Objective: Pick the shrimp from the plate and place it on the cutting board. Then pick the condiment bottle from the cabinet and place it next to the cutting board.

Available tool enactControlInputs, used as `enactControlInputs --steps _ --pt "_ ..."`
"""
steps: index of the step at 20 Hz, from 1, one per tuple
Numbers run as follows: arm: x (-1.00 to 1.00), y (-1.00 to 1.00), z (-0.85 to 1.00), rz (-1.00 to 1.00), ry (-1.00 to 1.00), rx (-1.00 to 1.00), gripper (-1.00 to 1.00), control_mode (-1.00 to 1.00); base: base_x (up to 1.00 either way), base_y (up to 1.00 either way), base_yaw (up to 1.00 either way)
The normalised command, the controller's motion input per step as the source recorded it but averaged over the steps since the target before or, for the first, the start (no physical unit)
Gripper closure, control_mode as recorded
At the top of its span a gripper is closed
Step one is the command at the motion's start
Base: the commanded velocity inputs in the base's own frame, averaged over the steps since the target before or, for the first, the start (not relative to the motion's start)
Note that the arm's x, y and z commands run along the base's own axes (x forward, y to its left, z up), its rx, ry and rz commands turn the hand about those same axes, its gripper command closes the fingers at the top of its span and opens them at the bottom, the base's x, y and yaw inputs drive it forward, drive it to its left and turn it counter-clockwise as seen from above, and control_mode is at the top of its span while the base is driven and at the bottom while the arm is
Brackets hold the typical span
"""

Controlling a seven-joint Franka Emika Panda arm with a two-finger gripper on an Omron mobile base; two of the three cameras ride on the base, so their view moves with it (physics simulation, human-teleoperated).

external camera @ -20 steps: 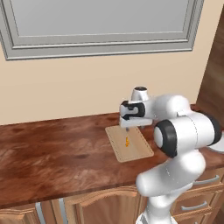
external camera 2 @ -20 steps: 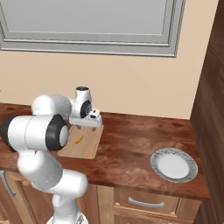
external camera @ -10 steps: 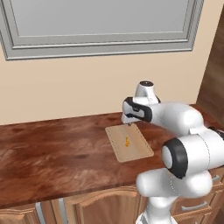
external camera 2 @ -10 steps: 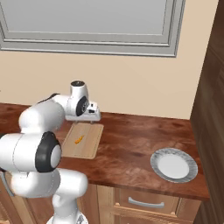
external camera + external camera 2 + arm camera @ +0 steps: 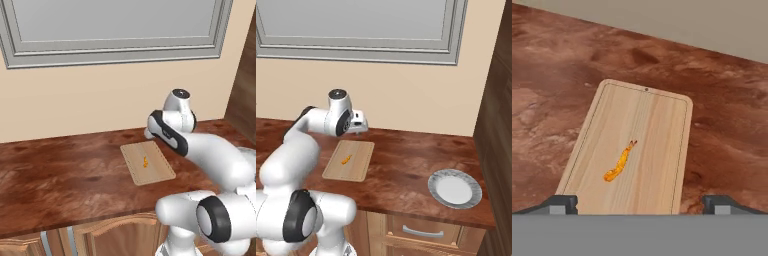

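Note:
The shrimp [image 5: 619, 162], a small curved orange piece, lies near the middle of the light tan cutting board [image 5: 654, 130]. It also shows as an orange speck, shrimp [image 5: 145, 161] on the cutting board [image 5: 156, 170] and shrimp [image 5: 346, 159] on the cutting board [image 5: 358, 167]. My gripper [image 5: 640, 204] hovers high over the board's near end, open, with nothing between its fingertips [image 5: 562, 203]. The base views show the gripper [image 5: 148, 134] [image 5: 360, 130] high above the counter. The plate [image 5: 442, 177], white with a grey rim, sits bare at the right. The condiment bottle is out of view.
The dark brown counter [image 5: 60, 175] runs left and right of the board. A beige wall with a grey-framed window [image 5: 115, 50] rises behind it. A tall dark wooden panel [image 5: 498, 110] stands at the right end. A drawer with a short silver handle [image 5: 417, 231] sits below the plate.
The arm's elbow and upper links have swung out to the side. The hand has risen and drawn back with its jaws open. The shrimp has not moved.

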Motion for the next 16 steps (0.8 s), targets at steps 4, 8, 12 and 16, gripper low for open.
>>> enactControlInputs --steps 4,8,12,16 --pt "-0.23 -0.06 0.3 0.09 -0.17 0.0 -1.0 -1.0 0.0 0.0 0.0" --pt "-0.17 -0.02 0.16 0.07 -0.17 0.0 -1.0 -1.0 0.0 0.0 0.0" --pt "-0.27 -0.01 0.2 0.03 -0.15 0.0 -1.0 -1.0 0.0 0.0 0.0" --pt "-0.34 -0.05 0.27 0.01 -0.14 0.0 -1.0 -1.0 0.0 0.0 0.0"
